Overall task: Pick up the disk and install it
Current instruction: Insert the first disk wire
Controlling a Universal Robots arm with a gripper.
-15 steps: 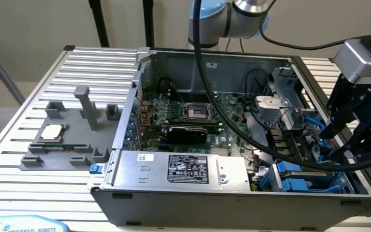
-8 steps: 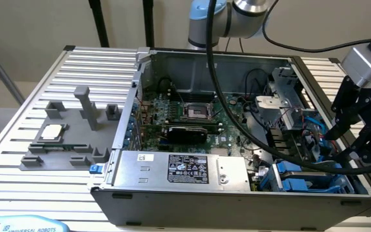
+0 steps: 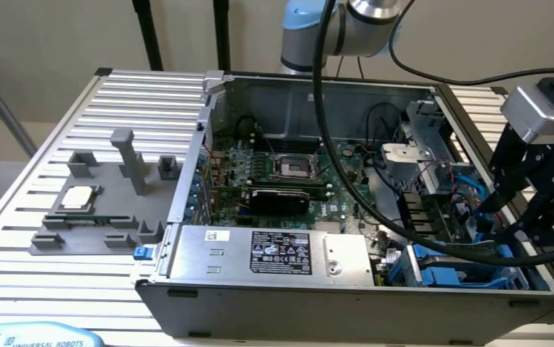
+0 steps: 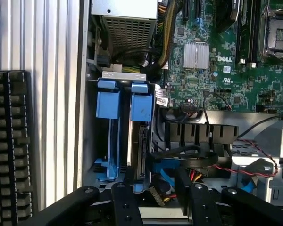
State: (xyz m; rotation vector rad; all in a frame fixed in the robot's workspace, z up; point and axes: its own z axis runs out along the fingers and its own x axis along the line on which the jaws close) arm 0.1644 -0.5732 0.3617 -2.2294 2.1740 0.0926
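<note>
as it stands edge-up in the drive bay (image 4: 87, 155), disk (image 4: 142, 146): stiff, dense, likely shock-fragile; hold by blue bracket (image 4: 141, 107) sides. gripper (image 4: 156, 202): jaws parted, empty, close by.

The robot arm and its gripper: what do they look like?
The arm is made of round silvery-grey sections with a light blue cap. Thick black cables hang from it, and a grey box sits at the wrist. The gripper is black, built of jointed bars with round pivots, and carries small white lettering.
</note>
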